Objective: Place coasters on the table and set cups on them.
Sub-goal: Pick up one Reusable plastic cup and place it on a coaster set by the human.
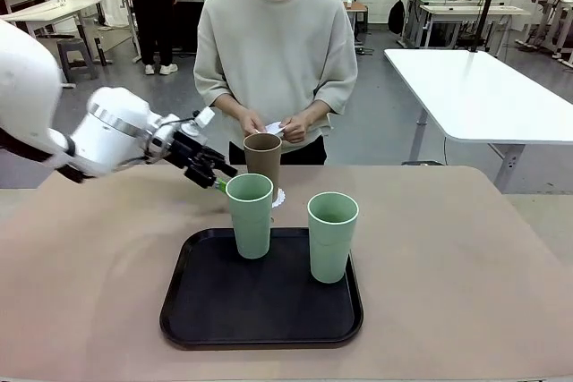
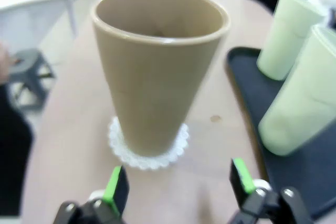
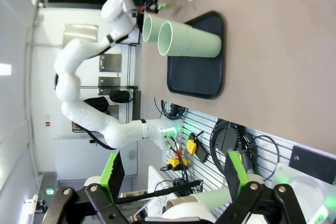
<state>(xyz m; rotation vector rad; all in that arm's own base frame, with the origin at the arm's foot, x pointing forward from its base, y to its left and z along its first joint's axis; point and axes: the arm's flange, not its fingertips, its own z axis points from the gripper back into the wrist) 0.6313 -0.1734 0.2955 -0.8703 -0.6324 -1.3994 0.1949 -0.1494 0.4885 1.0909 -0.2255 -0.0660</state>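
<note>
A brown cup (image 1: 262, 161) stands upright on a white lacy coaster (image 1: 278, 198) on the beige table (image 1: 89, 292), just behind the black tray. My left gripper (image 1: 211, 173) is open beside the cup's left side. In the left wrist view the cup (image 2: 157, 72) rises just beyond the green pads (image 2: 115, 184), on the coaster (image 2: 148, 153), with nothing gripped. Two mint green cups (image 1: 250, 214) (image 1: 332, 235) stand on the tray. The person's hands hold another white coaster (image 1: 275, 129) above the table's far edge. My right gripper (image 3: 173, 174) is open and empty, far from the cups (image 3: 194, 43).
The black tray (image 1: 215, 319) lies in the middle of the table, near my side. A white-topped table (image 1: 474, 87) stands at the back right. The person stands at the far edge, close behind the brown cup.
</note>
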